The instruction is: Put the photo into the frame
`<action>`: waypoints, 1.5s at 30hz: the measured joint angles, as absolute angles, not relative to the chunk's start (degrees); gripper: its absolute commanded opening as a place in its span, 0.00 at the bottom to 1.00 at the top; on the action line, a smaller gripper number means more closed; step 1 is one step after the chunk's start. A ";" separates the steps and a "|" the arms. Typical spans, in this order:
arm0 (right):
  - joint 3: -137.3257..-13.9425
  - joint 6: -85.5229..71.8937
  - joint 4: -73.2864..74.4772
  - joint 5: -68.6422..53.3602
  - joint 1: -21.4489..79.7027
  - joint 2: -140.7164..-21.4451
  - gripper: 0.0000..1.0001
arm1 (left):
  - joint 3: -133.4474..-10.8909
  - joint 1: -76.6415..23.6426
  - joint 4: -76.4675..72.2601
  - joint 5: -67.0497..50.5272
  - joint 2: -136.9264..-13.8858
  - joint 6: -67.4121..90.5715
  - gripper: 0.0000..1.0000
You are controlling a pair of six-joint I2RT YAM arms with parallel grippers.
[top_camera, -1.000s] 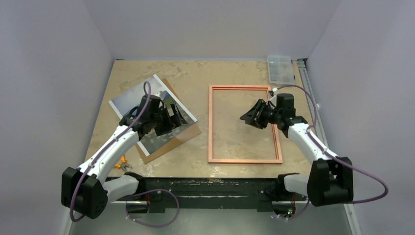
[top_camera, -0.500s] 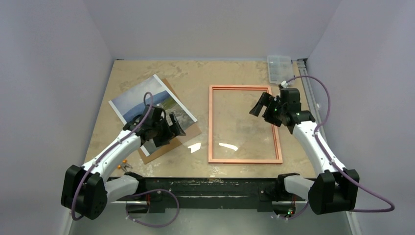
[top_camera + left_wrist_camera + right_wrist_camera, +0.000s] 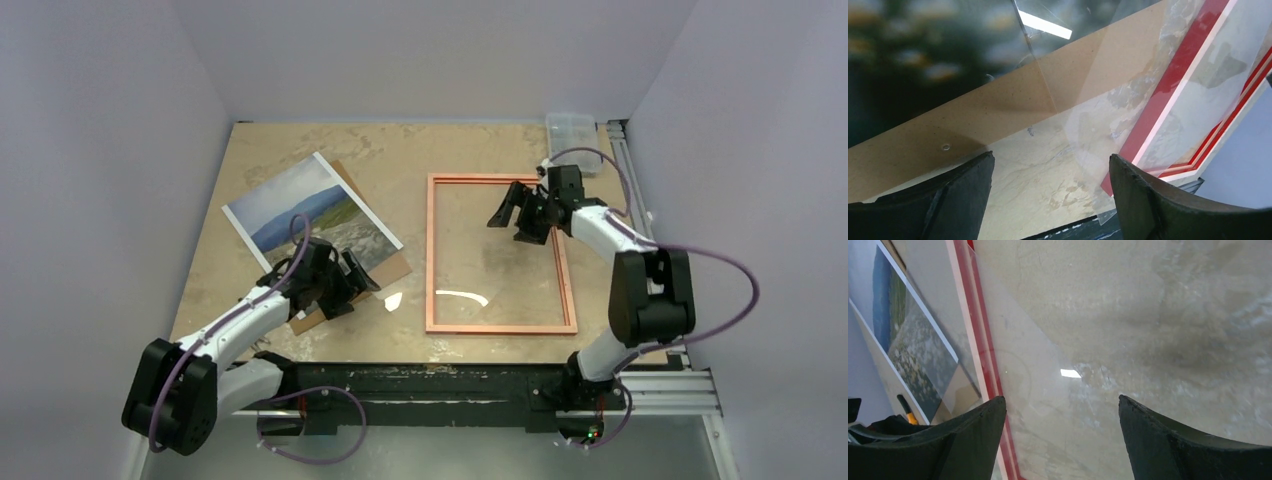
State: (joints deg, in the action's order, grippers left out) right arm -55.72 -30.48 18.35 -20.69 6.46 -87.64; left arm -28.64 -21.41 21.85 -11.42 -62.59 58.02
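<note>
Frame (image 3: 430, 250): we see it lying flat on the table (image 3: 400, 150), copper-brown side up in the overhead view, with a glint on its clear pane.
Photo (image 3: 300, 205): left of the frame and not touching it, picture side up, lying askew on a brown board (image 3: 392, 268).
Left claw (image 3: 345, 280): left of the frame's near-left corner, low over the board's near edge. In its wrist view we see the fingers (image 3: 948, 195) spread wide with nothing between them.
Right claw (image 3: 515, 215): over the frame's far-right part, just inside the right rail. We find its fingers (image 3: 1188, 440) wide apart and holding nothing.
Plastic box (image 3: 572, 140): just beyond the frame's far-right corner.
</note>
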 measured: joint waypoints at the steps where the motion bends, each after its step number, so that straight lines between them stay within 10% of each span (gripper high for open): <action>1: -57.32 -30.06 17.80 -22.37 6.46 -90.98 0.80 | -27.68 -21.41 20.40 -11.75 -62.57 58.78 0.80; 13: -72.90 -29.02 12.45 -39.97 6.70 -115.15 0.75 | -24.51 -21.41 11.16 -13.74 -64.42 63.07 0.74; 29: -71.29 -32.62 5.72 -51.00 11.86 -115.94 0.32 | -25.30 -21.41 9.65 -14.90 -66.54 62.76 0.70; 37: -55.59 -32.84 6.83 -47.99 11.94 -98.15 0.37 | -32.77 -21.41 13.98 -14.66 -68.36 58.85 0.70; 45: -44.05 -31.99 12.29 -39.11 12.14 -85.54 0.68 | -41.36 -21.96 14.57 -16.51 -76.71 54.17 0.71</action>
